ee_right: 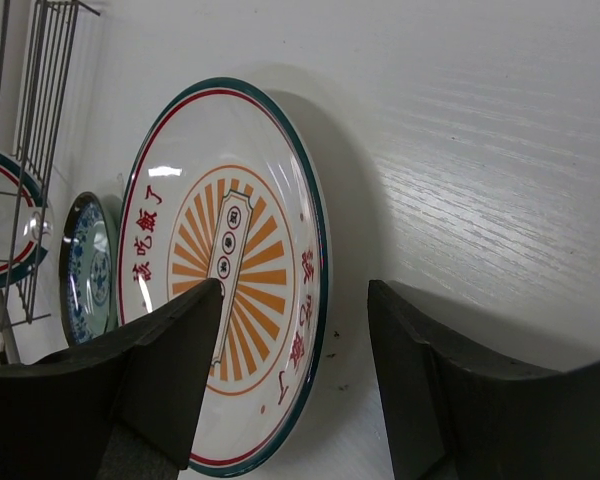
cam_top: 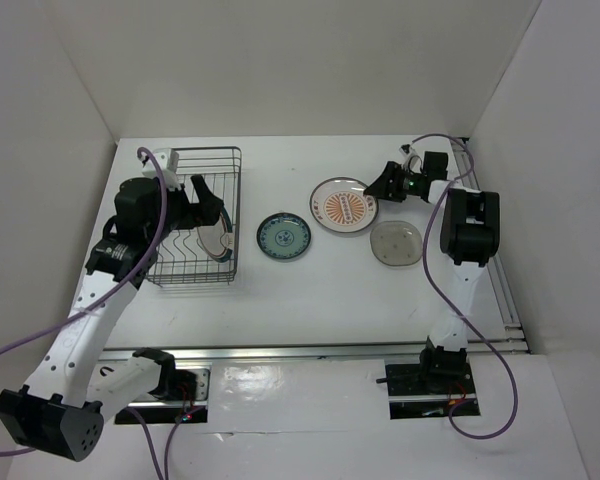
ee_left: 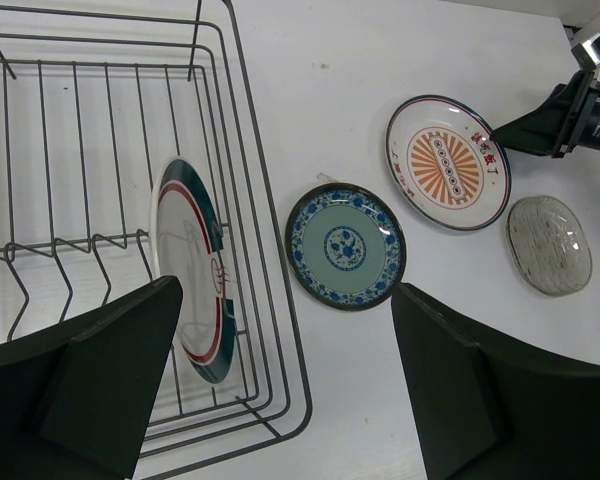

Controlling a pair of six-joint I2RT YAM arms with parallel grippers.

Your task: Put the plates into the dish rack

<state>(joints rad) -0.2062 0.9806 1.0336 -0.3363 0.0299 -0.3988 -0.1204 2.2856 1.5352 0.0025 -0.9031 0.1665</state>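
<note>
Plates sit in two places: one in the rack, two on the desk. The left hand [ee_left: 287, 290] is released, fingers wide, above the wire rack's [ee_left: 266, 200] edge. Its view plainly shows the ringed plate [ee_left: 185, 250] standing on edge among the prongs; from the top the arm half hides it. The right hand [ee_right: 295, 290] is released too, low beside the sunburst plate's [ee_right: 230, 270] rim; whether it touches, I cannot tell. That view shows glossy glaze and red Chinese characters flanking the orange rays. The blue plate [ee_left: 345, 247] lies flat between rack and sunburst plate. A clear textured dish [ee_left: 549, 244], outside the right wrist view, lies just beside the sunburst plate.
</note>
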